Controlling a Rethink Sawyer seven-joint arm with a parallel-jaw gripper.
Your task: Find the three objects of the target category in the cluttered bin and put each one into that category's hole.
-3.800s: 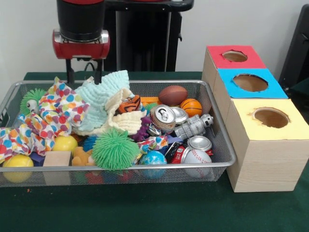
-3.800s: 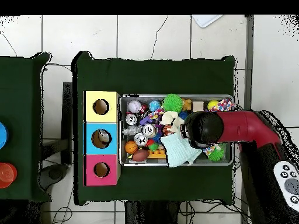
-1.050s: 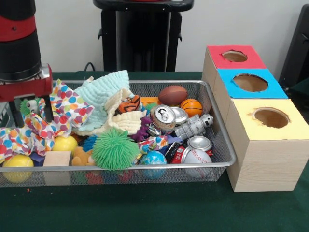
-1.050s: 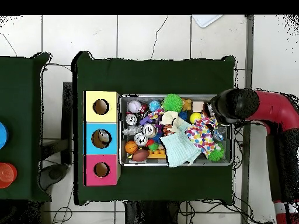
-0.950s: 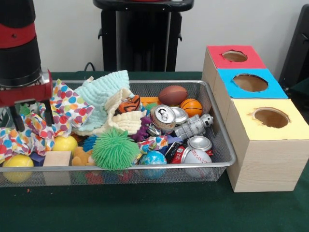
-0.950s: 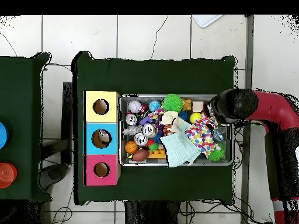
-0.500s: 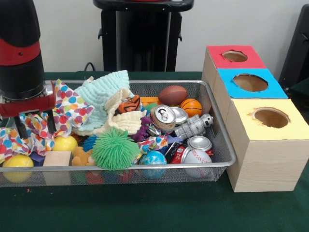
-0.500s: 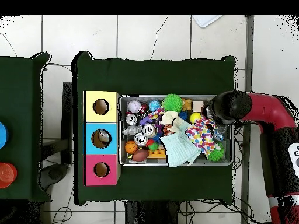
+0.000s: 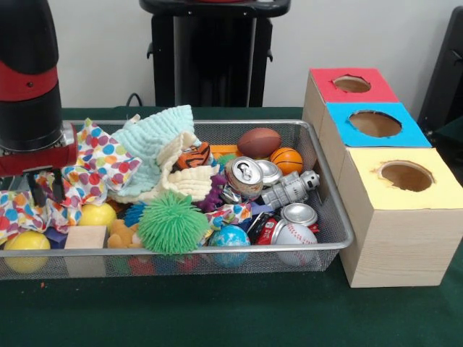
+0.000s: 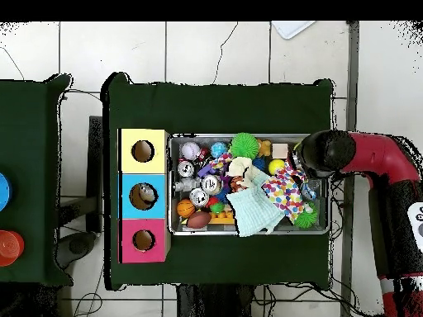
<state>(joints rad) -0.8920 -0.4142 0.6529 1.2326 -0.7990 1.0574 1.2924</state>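
The wire mesh bin [image 9: 217,249] holds a heap of toys, cloths and cans; it also shows in the overhead view [image 10: 248,234]. No plastic bag shows in either view. The red-topped hole [image 9: 352,84] is at the far end of the row of boxes, right of the bin, and it also shows in the overhead view [image 10: 143,240]. My gripper [image 9: 45,194] hangs over the bin's left end. It is open, its tips down at the polka-dot cloth [image 9: 98,163]. In the overhead view the arm's head [image 10: 324,153] covers the gripper at the bin's upper right corner.
A mint and cream cloth [image 9: 155,144] lies mid-bin. A green spiky ball [image 9: 172,222], a wooden block [image 9: 85,237], yellow balls and drink cans [image 9: 244,176] lie around it. The blue-topped hole [image 9: 375,123] and yellow-topped hole [image 9: 406,176] stand nearer in the row.
The arm has moved from the bin's far left side towards the near left end in the front view. It now hides the green spiky toy there. The polka-dot cloth is uncovered in the overhead view.
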